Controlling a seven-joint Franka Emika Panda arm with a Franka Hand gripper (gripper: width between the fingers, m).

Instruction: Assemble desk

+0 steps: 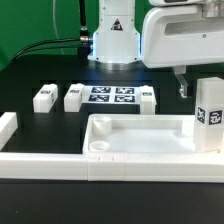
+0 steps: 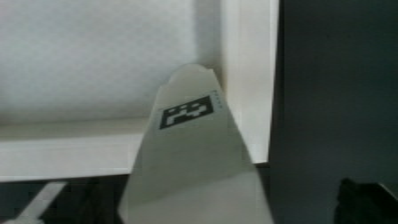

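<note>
The white desk top lies tray-side up near the front of the table. One white leg stands upright in its corner socket at the exterior view's right. In the wrist view this leg rises toward the camera, its tag facing up, over the desk top's rim. My gripper hangs above and just behind the leg. It is open, with a dark gap between the leg and each finger. Three more legs lie behind the top.
The marker board lies flat between the loose legs. A low white border wall runs along the front, with a piece at the exterior view's left. The arm's base stands at the back.
</note>
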